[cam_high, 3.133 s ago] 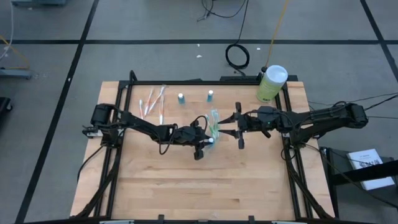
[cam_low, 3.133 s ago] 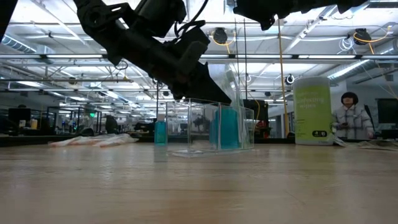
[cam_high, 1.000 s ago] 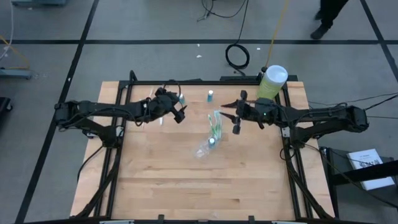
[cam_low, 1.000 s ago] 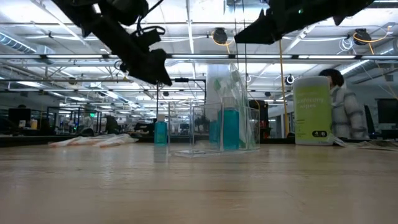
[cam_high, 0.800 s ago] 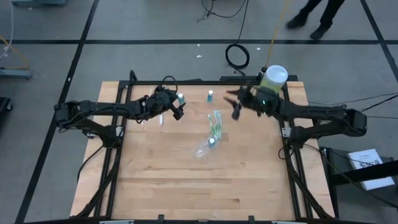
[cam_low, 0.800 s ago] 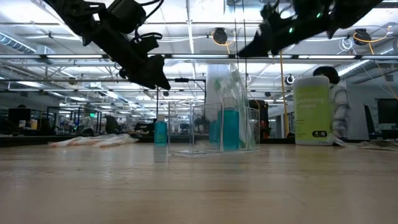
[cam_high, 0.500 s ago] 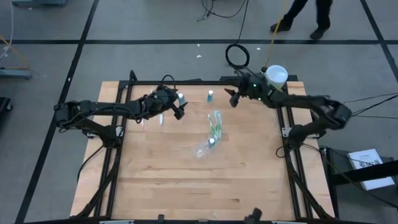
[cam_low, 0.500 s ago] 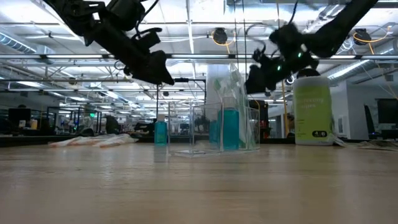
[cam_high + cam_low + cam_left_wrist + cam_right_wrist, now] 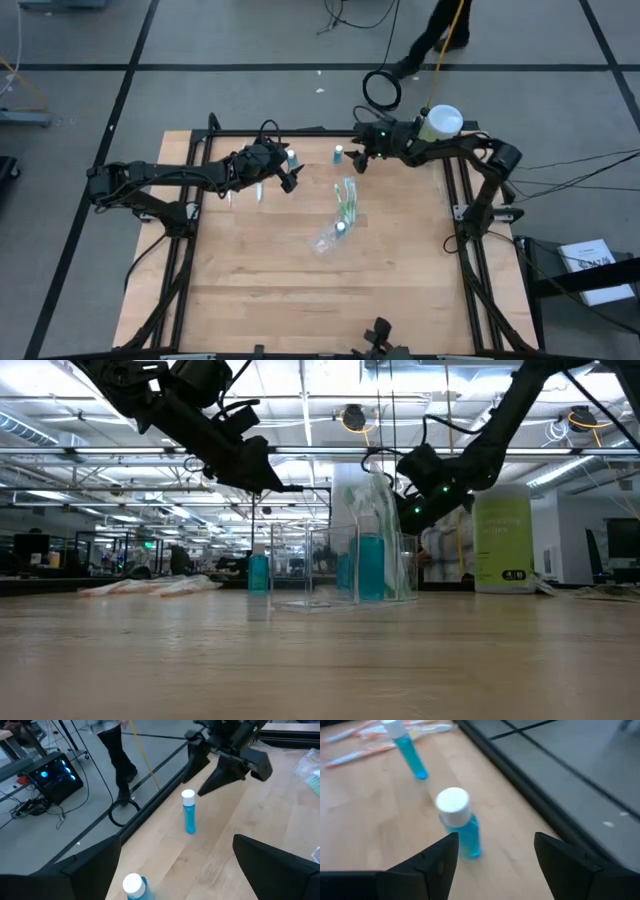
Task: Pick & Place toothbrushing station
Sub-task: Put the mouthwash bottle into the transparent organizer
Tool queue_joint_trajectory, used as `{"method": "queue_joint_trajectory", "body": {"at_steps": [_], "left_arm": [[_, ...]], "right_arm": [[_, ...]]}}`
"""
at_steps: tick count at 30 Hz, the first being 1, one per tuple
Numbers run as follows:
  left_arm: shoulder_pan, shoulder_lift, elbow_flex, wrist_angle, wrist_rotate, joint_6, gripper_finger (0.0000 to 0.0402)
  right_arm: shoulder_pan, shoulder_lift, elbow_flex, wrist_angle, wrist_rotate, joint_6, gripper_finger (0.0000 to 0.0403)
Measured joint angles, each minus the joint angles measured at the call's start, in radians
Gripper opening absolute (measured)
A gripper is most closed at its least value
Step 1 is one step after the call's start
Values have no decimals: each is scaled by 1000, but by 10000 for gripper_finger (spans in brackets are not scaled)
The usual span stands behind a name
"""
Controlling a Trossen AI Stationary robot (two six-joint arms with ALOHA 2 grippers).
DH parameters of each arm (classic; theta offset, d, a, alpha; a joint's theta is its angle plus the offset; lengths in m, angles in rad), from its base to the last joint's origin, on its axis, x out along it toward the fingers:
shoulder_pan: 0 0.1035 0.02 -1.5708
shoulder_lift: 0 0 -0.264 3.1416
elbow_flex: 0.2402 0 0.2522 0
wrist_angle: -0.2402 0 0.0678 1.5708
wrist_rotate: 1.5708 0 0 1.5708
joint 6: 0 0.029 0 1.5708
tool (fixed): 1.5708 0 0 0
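Two small blue tubes with white caps stand upright near the far edge: one (image 9: 291,157), one (image 9: 338,153). My left gripper (image 9: 290,180) hovers open just short of the first tube (image 9: 134,885). My right gripper (image 9: 358,160) is open beside the second tube (image 9: 457,827), which stands just ahead of its fingers, untouched. The clear holder (image 9: 330,238) sits mid-table with green-white toothbrushes (image 9: 346,200) standing in it. Pink-white toothbrushes (image 9: 243,165) lie flat at the far left, partly under my left arm.
A pale-green canister (image 9: 437,125) with a white lid stands at the far right corner, behind my right arm. A person (image 9: 430,30) walks on the floor beyond the far edge. Bare wood lies across the near half of the table (image 9: 330,300).
My right gripper has swung from above the holder's right side toward the far edge and a little left, coming down beside the far-right tube. The person behind the table has walked leftward.
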Motion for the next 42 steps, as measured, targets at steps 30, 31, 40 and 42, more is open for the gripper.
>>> {"method": "queue_joint_trajectory", "body": {"at_steps": [30, 31, 40, 42], "left_arm": [[3, 0, 0, 15, 0, 13, 392], [3, 0, 0, 15, 0, 13, 392], [3, 0, 0, 32, 0, 13, 392], [3, 0, 0, 33, 0, 13, 392]], "right_arm": [[49, 38, 40, 96, -57, 11, 251], [49, 38, 40, 97, -56, 11, 251], [51, 76, 40, 117, -43, 7, 251], [51, 87, 40, 148, -28, 6, 251]]}}
